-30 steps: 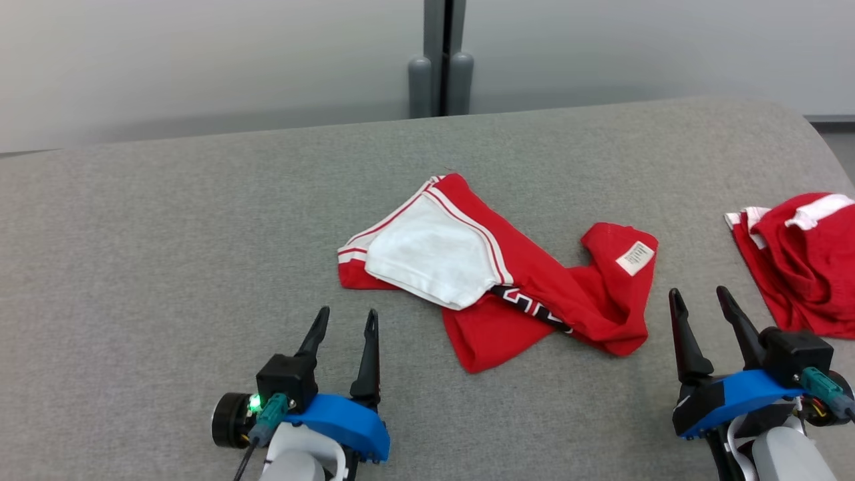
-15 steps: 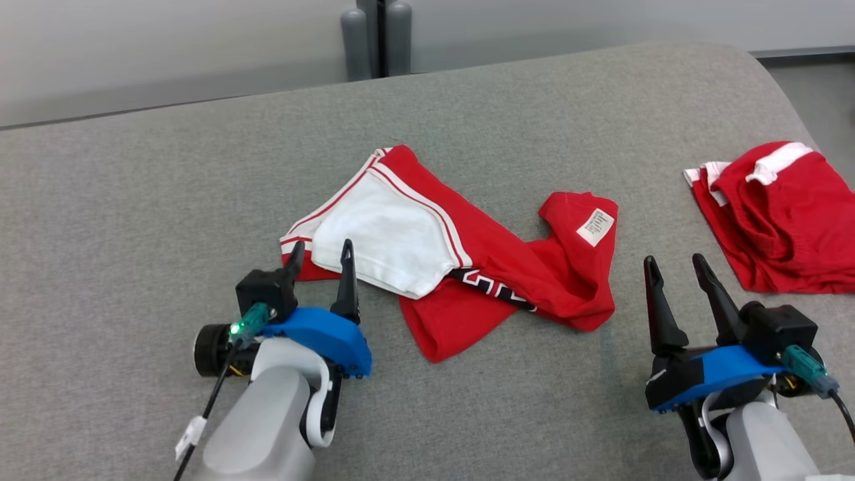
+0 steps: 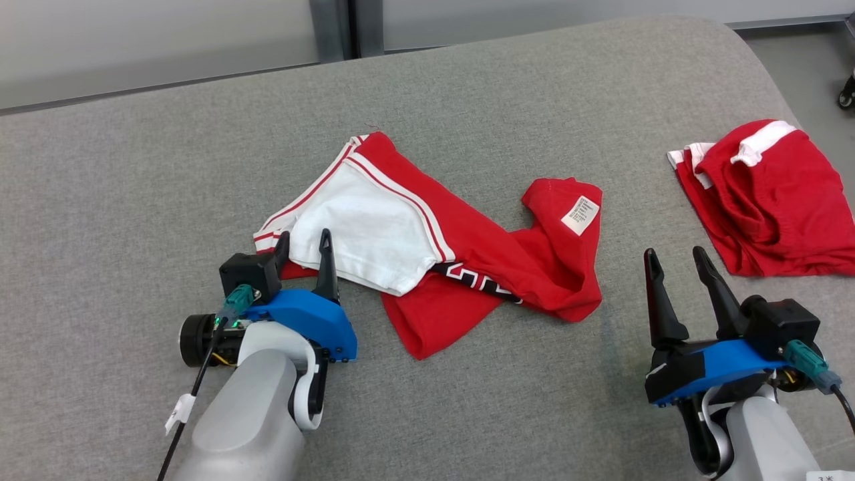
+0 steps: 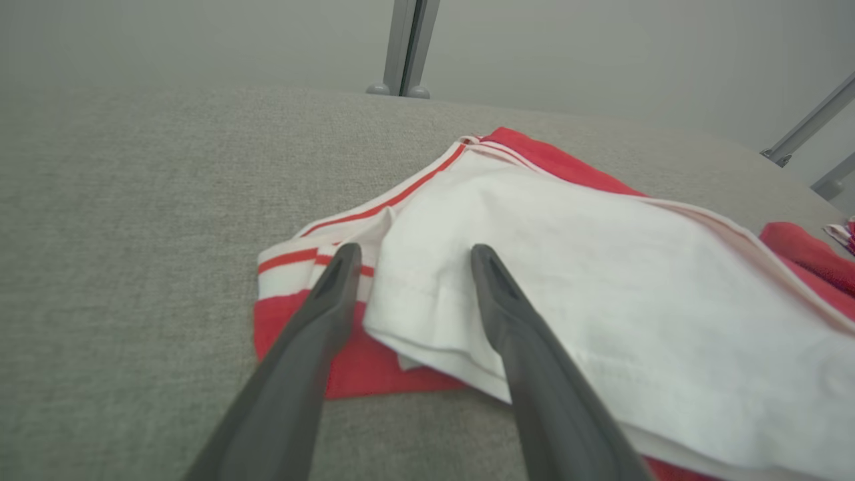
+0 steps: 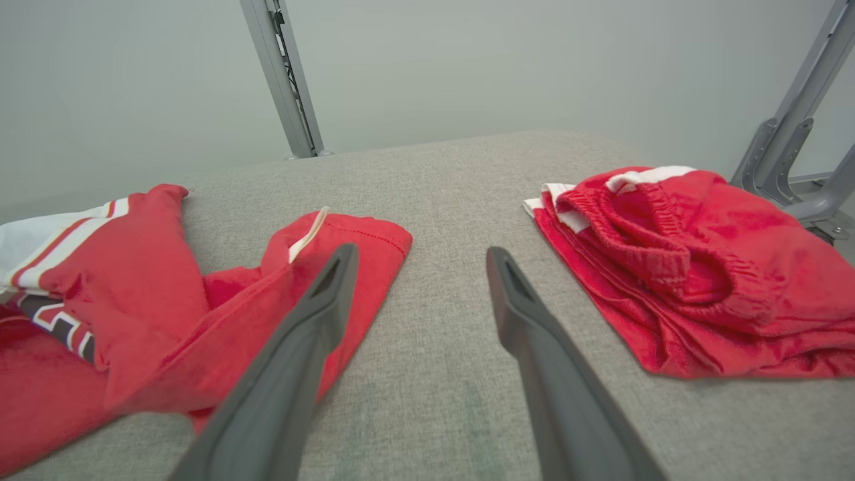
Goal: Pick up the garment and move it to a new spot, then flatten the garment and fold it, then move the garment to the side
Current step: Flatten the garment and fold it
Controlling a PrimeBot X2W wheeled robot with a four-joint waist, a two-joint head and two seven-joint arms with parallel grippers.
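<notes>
Progress looks close to nil: the garment (image 3: pixel 467 260) lies crumpled mid-frame on the grey surface (image 3: pixel 133 200), not lifted, flattened or folded. At lower left of centre the left end effector (image 3: pixel 304 235), fingers spread, straddles its white corner without pinching it. At lower right the right end effector (image 3: pixel 673 252) sits spread and empty. A second red garment (image 3: pixel 768 200) at upper right crowds that side for the set-aside.

A robotics test room: a grey cloth-covered bench (image 3: pixel 133 200) sits before plain pale wall panels (image 3: pixel 133 47) joined by a grey metal post (image 3: pixel 332 30). Bare frame struts (image 5: pixel 788 120) and a small caster wheel (image 3: pixel 847 99) stand beyond the bench's far right corner.
</notes>
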